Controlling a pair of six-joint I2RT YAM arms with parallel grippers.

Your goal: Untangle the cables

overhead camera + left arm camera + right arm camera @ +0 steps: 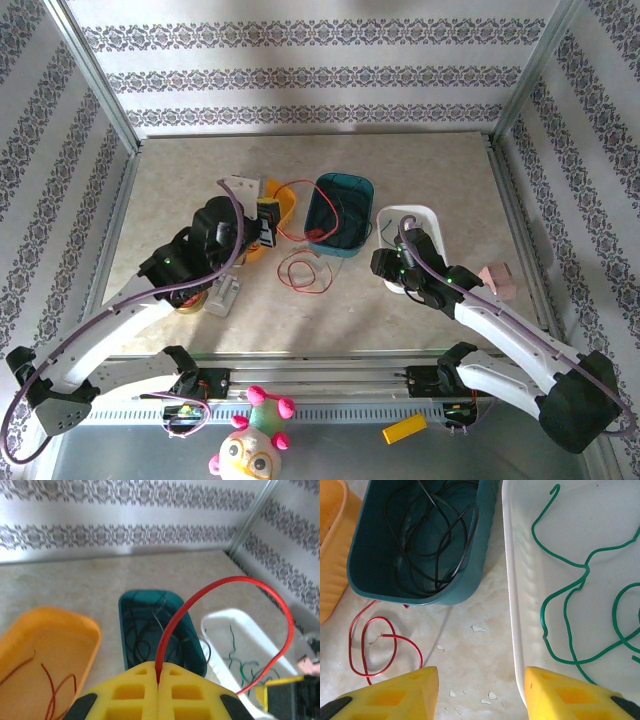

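The left jaws are closed on a red wire (240, 578), pinched in the seam between the two yellow pads. From the grip the wire rises, arches high to the right and drops again; where its far end lies is hard to make out from the wrist view. These jaws hang just beside the orange bin (60, 630), which holds more red wire (50, 690).

Beyond them stands the teal bin (370, 555) with a loose bundle of black wires (470, 542) inside. Just to its right is the white bin (512, 590), where green wires (542, 615) lie in open curves.

The right jaws stand open and hold nothing. They hover above the worktop (440, 170), over the strip between the teal and white bins. A red loop (396, 645) lies flat on the worktop just near of the teal bin, to the left of these jaws and apart from them.
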